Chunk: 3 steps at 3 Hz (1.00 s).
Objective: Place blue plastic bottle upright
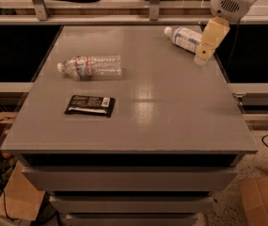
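Observation:
The blue plastic bottle (184, 37) lies on its side at the far right of the grey table (171, 107), white cap pointing left, its white and pale-blue label facing up. My gripper (202, 56) hangs from the white arm at the upper right, its cream-coloured fingers pointing down at the bottle's right end and covering part of it. It holds nothing that I can see.
A ribbed clear bottle (90, 66) with a red-blue band lies on its side at the left. A black snack packet (90, 105) lies flat at the front left. A rail runs behind the table. Cardboard boxes (261, 200) stand on the floor.

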{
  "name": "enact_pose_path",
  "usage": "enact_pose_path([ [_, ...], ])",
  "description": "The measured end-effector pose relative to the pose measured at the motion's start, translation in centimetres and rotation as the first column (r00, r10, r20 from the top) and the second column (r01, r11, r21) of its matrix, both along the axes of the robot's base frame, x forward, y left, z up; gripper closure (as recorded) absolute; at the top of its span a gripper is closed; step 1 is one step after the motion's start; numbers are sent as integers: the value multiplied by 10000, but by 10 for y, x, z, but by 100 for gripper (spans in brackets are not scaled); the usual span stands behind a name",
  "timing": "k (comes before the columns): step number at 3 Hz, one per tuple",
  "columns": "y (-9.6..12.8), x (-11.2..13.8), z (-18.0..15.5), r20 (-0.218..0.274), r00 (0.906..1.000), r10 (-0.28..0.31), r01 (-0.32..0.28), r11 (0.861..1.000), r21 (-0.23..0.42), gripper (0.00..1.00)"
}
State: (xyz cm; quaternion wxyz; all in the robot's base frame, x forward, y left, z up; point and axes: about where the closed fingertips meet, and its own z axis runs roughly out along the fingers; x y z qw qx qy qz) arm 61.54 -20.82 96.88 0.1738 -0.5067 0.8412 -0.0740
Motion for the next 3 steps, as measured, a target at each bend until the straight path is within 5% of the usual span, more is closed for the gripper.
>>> enact_pose_path([
  [3,-4,55,-21,472,9930,-1079,1027,9896,1008,0],
])
